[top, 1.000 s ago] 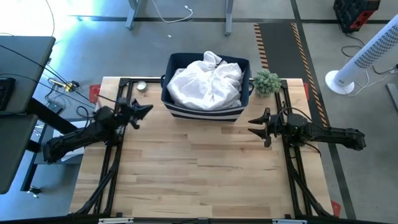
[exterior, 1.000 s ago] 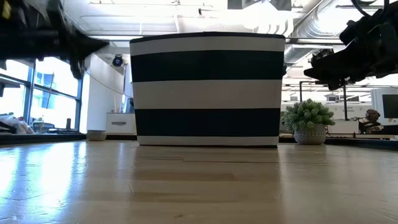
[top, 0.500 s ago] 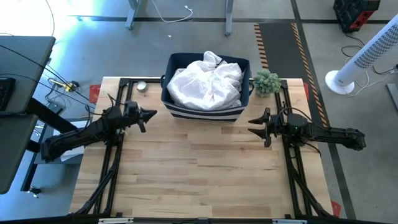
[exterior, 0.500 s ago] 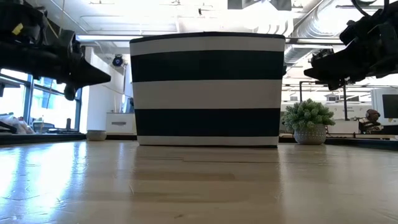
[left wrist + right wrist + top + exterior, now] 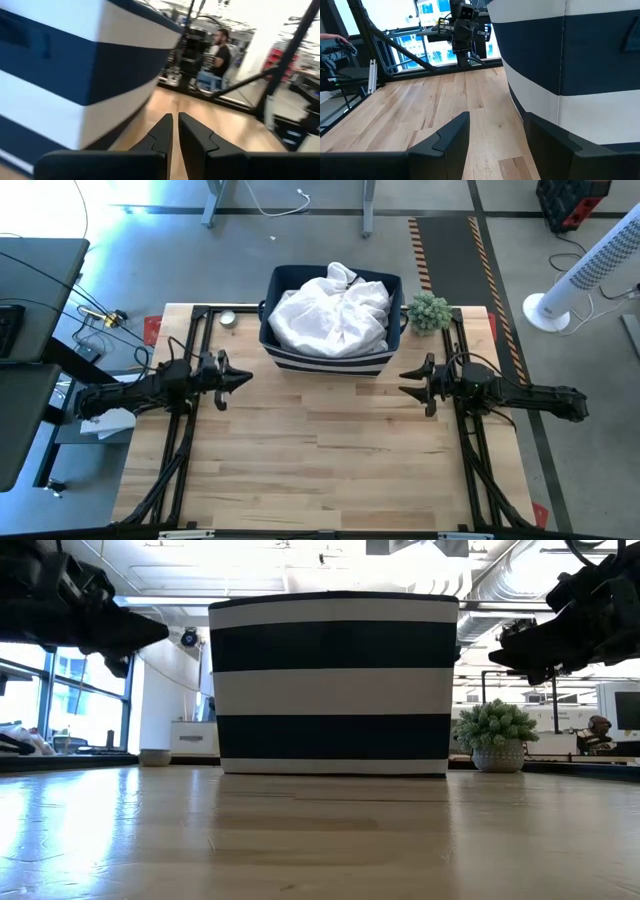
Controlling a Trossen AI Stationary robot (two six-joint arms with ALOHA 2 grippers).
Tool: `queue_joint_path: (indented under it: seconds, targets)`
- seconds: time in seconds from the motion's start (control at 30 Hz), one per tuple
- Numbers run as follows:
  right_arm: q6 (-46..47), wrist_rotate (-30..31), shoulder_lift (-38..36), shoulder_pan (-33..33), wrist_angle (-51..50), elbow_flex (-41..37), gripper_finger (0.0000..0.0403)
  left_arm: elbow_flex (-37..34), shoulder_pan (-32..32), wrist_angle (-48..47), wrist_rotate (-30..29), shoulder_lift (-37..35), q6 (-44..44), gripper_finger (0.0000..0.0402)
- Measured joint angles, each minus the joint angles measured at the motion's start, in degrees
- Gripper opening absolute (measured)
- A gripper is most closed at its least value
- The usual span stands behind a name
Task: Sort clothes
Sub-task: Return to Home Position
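White clothes (image 5: 333, 312) lie heaped in the navy bin with white stripes (image 5: 330, 360), which stands at the far middle of the table; they rise above its rim. No black or navy garment shows. My left gripper (image 5: 243, 377) hovers left of the bin, pointing toward the table's right edge, with its fingers shut and empty (image 5: 175, 120). My right gripper (image 5: 403, 383) hovers right of the bin's near corner, pointing toward the table's left edge, open and empty (image 5: 495, 130). The bin's side (image 5: 333, 680) fills the low view and hides the clothes there.
A small potted plant (image 5: 428, 311) stands right of the bin. A small round dish (image 5: 228, 319) sits at the far left. Dark frame rails (image 5: 190, 430) run along both table sides. Bare wood (image 5: 320, 450) spreads in front of the bin. A person (image 5: 220, 47) stands beyond the table.
My left arm has swung toward the table's near edge. Its gripper has turned from slanting toward the far right to pointing level at the table's right edge, staying left of the bin. The right arm and the clothes have kept still.
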Motion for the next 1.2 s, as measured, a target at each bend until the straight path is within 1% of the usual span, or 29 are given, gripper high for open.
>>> queue_joint_path:
  seconds: [0.07, 0.23, 0.4, 1.2]
  targets:
    - [0.0, 0.0, 0.0, 0.0, 0.0, 0.0, 0.0184, 0.0, -2.1, 0.0, -0.1, 0.0, -0.4, 0.0032]
    - [0.0, 0.0, 0.0, 0.0, 0.0, 0.0, 0.0184, 0.0, -6.2, 0.0, 0.2, 0.0, 2.0, 0.0045]
    - [0.0, 0.0, 0.0, 0.0, 0.0, 0.0, 0.0184, 0.0, -9.3, 0.0, 0.4, 0.6, 2.4, 0.0046]
    - [0.0, 0.0, 0.0, 0.0, 0.0, 0.0, 0.0184, 0.0, -9.5, 0.0, 0.3, 0.6, 2.5, 0.0047]
